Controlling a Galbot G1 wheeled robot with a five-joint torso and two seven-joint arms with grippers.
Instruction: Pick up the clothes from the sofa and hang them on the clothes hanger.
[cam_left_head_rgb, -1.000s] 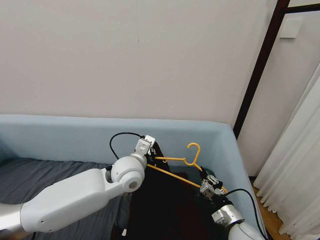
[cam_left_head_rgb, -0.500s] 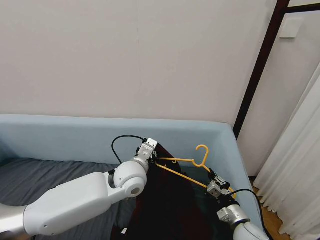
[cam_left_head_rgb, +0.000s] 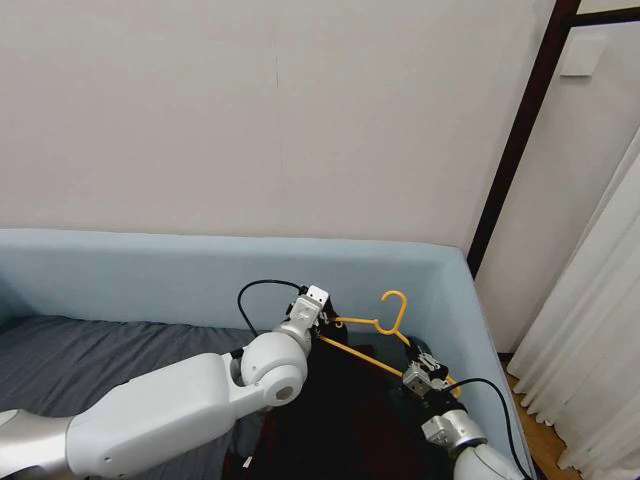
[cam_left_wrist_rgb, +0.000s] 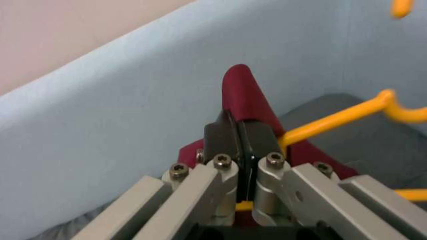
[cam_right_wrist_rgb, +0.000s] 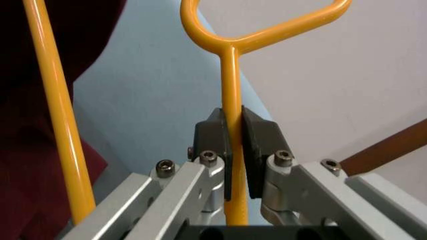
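Clothes are represented by one dark red garment (cam_left_head_rgb: 340, 420), which is seen near the right end of the sofa (cam_left_head_rgb: 120, 270), in front of its pale blue backrest and beside the grey seat cushion (cam_left_head_rgb: 80, 350). An upper fold of the fabric is pinched by the left end effector (cam_left_head_rgb: 324, 316), and the rest is spread downward below it as a dark mass. In the left wrist view the black pads of the left end effector (cam_left_wrist_rgb: 238, 135) are pressed narrowly together, with a peak of the dark red garment (cam_left_wrist_rgb: 243, 95) standing up just past them. A yellow hanger (cam_left_head_rgb: 385, 325) is held just beside that grip, its hook pointing upward and its sloping arm lying across the top of the fabric. One yellow bar of the hanger (cam_left_wrist_rgb: 333, 117) is seen passing right next to the left pads. The hanger is clamped by the right end effector (cam_left_head_rgb: 420, 365), which is placed lower and to the right, close to the sofa's right arm. In the right wrist view the pads of the right end effector (cam_right_wrist_rgb: 233, 135) are closed on the right sloping arm of the hanger (cam_right_wrist_rgb: 231, 75), below its hook, while the dark red garment (cam_right_wrist_rgb: 87, 30) is seen behind the other yellow bar. A plain wall (cam_left_head_rgb: 250, 120) is seen behind the sofa, with a dark door frame (cam_left_head_rgb: 515, 140) and a white curtain (cam_left_head_rgb: 600, 350) further to the right.
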